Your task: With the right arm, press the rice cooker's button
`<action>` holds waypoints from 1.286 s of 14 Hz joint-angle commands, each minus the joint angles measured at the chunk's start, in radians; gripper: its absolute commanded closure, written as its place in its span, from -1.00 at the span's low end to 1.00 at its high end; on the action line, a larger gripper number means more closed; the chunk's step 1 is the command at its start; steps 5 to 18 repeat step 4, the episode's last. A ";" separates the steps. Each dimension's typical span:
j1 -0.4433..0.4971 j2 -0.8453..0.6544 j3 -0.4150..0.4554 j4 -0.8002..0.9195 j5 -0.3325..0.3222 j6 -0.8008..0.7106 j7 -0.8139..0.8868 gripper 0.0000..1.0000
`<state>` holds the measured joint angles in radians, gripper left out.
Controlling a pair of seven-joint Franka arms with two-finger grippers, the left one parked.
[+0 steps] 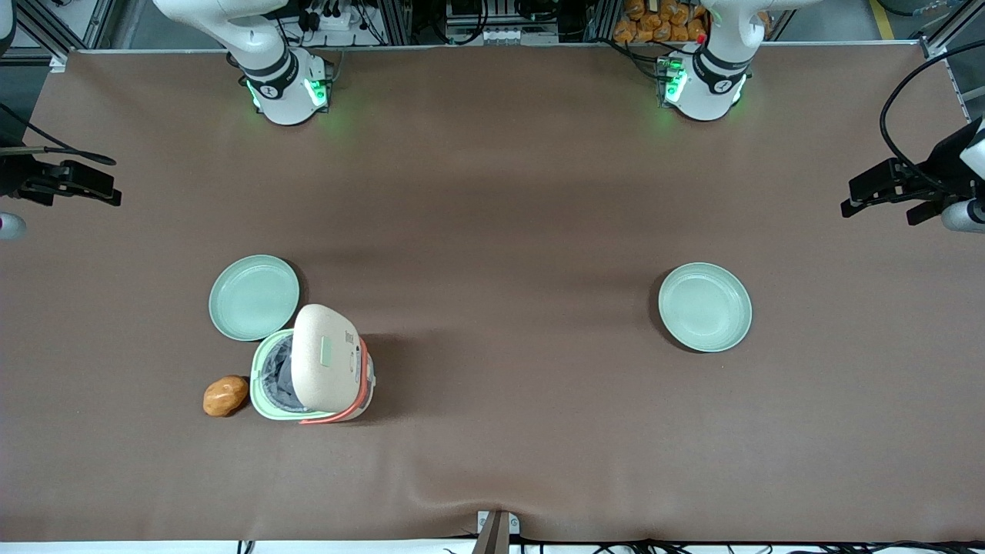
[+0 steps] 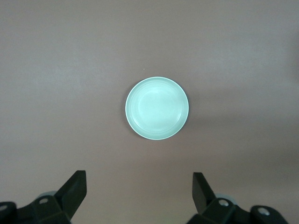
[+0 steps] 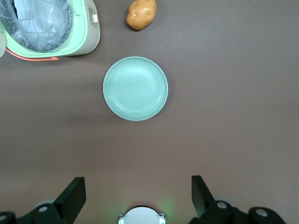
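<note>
The rice cooker point(image 1: 312, 369) stands on the brown table toward the working arm's end, near the front camera. Its cream lid point(image 1: 323, 358) is swung up and open, showing the mint-green rim and the inner pot point(image 1: 278, 377); the coral-orange band is a handle by the lid's hinge. It also shows in the right wrist view point(image 3: 86, 32). My right gripper point(image 3: 138, 196) is open and empty, high above the table, over the ground between the arm's base point(image 1: 285, 85) and a pale-green plate point(image 3: 135, 88). It is well apart from the cooker. In the front view it shows at the frame's edge point(image 1: 111, 181).
One pale-green plate point(image 1: 254, 298) lies just beside the cooker, farther from the front camera. A potato point(image 1: 225, 395) lies on the table beside the cooker, also in the right wrist view point(image 3: 141, 13). A second pale-green plate point(image 1: 705, 307) lies toward the parked arm's end.
</note>
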<state>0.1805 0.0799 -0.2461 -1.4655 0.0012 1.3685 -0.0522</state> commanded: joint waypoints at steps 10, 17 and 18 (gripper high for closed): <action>0.005 -0.017 0.008 0.000 -0.023 -0.009 0.022 -1.00; 0.005 -0.017 0.008 0.000 -0.023 -0.009 0.022 -1.00; 0.005 -0.017 0.008 0.000 -0.023 -0.009 0.022 -1.00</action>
